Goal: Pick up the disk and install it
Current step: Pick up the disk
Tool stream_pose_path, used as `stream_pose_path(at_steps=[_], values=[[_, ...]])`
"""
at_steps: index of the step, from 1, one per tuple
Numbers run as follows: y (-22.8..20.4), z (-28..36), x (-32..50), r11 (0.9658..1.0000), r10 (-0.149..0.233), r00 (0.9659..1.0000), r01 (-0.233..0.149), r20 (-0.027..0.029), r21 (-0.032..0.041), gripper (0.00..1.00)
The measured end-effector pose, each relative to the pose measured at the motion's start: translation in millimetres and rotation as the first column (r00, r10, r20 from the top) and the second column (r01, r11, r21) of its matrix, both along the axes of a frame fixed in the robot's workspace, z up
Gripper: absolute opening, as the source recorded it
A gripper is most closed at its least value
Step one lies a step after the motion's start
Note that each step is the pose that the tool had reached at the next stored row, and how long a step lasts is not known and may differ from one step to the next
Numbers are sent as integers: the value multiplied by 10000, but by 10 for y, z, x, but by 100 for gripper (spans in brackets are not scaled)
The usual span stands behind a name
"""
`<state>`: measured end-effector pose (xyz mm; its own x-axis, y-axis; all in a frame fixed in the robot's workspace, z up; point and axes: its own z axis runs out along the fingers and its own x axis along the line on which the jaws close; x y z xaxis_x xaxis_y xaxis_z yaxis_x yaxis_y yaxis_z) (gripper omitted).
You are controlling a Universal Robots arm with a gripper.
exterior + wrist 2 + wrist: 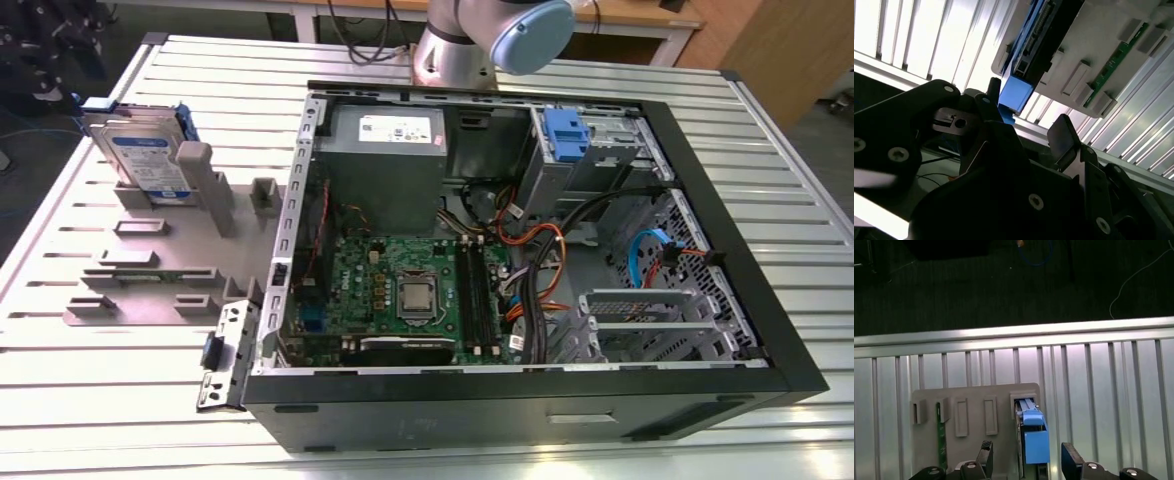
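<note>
- While the disk (140,155) is standing on edge in a slot of the grey rack (160,235), on the slatted table (107,400) at the exterior view's left, nothing of the job is showing as done
- I am holding my claw (1027,455) over the rack, and in the first wrist view the disk's blue frame is lying in line with the gap between my two fingers (985,454)
- I am keeping those fingers partly open, released, gripping nothing; in both wrist views they are standing clear of the blue frame on either side
- I am not managing to tell whether my fingertips are level with the frame's top edge or above it
- The open case (534,405) is lying at the exterior view's right, just beside the rack, and the disk is sitting wholly outside it
- I am judging the work to be at its very start: I am lining up for the pick, not making it
- The grasp, the lift out of the slot, the carry across to the case and the seating inside it are all waiting to be done
</note>
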<state>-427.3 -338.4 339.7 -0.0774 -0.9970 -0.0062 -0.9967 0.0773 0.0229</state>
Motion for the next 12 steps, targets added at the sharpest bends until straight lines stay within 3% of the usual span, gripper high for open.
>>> stream_pose_path(at_steps=[12], values=[[0, -99, -10, 9996, 269, 9996, -269, 11, 0, 65]])
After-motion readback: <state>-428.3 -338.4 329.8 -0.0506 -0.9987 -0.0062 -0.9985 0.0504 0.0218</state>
